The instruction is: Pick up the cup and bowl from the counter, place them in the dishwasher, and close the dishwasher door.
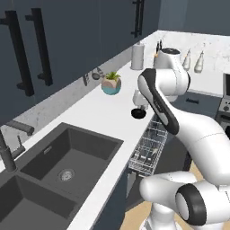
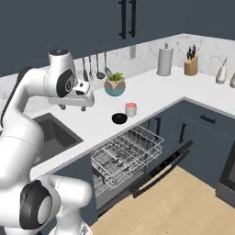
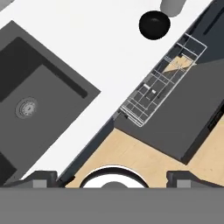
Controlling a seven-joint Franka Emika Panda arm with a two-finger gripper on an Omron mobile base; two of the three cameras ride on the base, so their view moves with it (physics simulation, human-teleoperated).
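Observation:
The black bowl (image 2: 119, 118) sits on the white counter (image 2: 151, 87) near its front edge, and the reddish-coral and white cup (image 2: 131, 109) stands just behind it to the right. My gripper (image 2: 73, 108) hangs open and empty above the counter, left of the bowl and toward the sink. From the hand view I look down on the bowl (image 3: 154, 24), with the cup (image 3: 173, 5) at the top edge and my fingertips (image 3: 43, 177) set wide apart. The dishwasher's wire rack (image 2: 128, 151) is pulled out under the counter. The dishwasher door (image 2: 160, 172) lies dropped open.
A dark double sink (image 1: 67, 157) with a faucet (image 1: 6, 152) lies left of the bowl. At the back stand a teal-and-pink plant pot (image 2: 114, 85), hanging utensils (image 2: 94, 69), a grey canister (image 2: 164, 60), a knife block (image 2: 191, 65) and bottles (image 2: 221, 73). A wooden floor (image 2: 183, 206) spreads below the door.

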